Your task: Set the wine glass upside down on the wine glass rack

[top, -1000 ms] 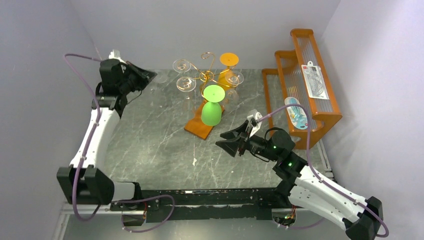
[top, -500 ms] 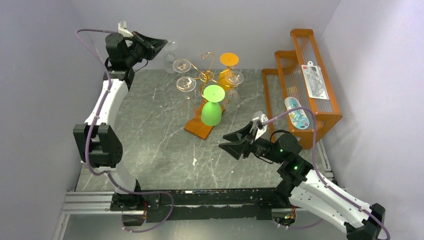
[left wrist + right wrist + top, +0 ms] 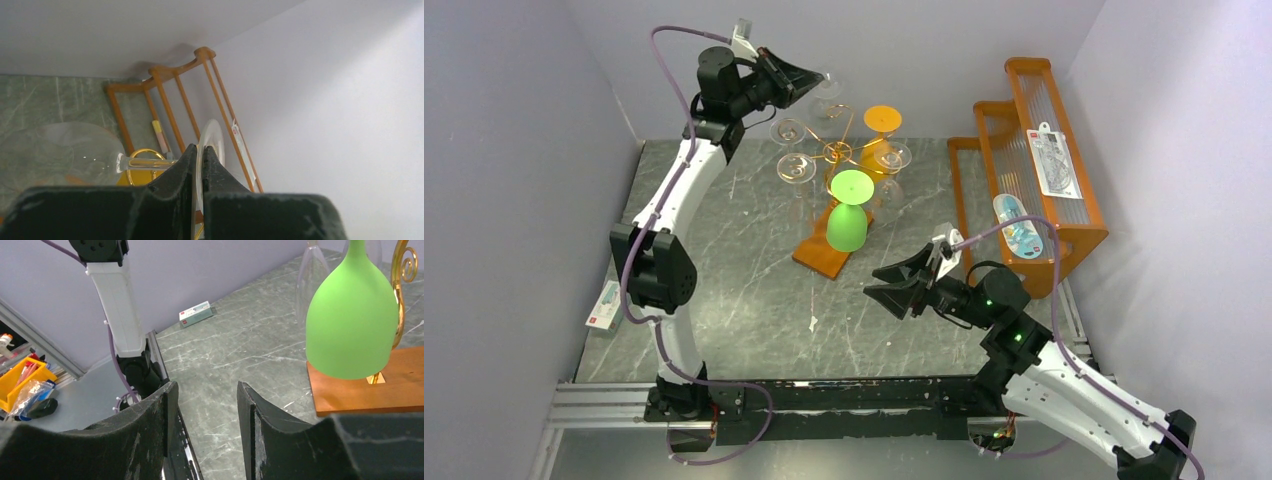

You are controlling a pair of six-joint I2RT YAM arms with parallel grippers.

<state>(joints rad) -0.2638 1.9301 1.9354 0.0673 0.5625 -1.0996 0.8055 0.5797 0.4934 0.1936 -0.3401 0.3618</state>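
Observation:
My left gripper (image 3: 812,76) is raised high at the back, just left of and above the wine glass rack (image 3: 838,150). It is shut on the round foot of a clear wine glass (image 3: 826,88). In the left wrist view the fingers (image 3: 186,165) pinch the foot (image 3: 214,140), and the stem (image 3: 145,162) and bowl (image 3: 65,150) lie sideways to the left. The rack is a copper-gold wire tree on an orange-brown base (image 3: 822,256). It holds a green glass (image 3: 847,226), an orange glass (image 3: 882,118) and clear glasses (image 3: 796,167) upside down. My right gripper (image 3: 892,285) is open and empty, well above the table, to the front right of the rack.
A larger orange stepped wooden shelf (image 3: 1064,232) with packets stands at the right wall. A small box (image 3: 604,305) lies at the table's left edge, also in the right wrist view (image 3: 196,314). The green glass (image 3: 352,320) hangs close ahead of the right fingers. The walls are near the raised left gripper.
My left arm has swung up and to the right from the far left corner toward the top of the rack, carrying the clear glass. The right arm has barely moved.

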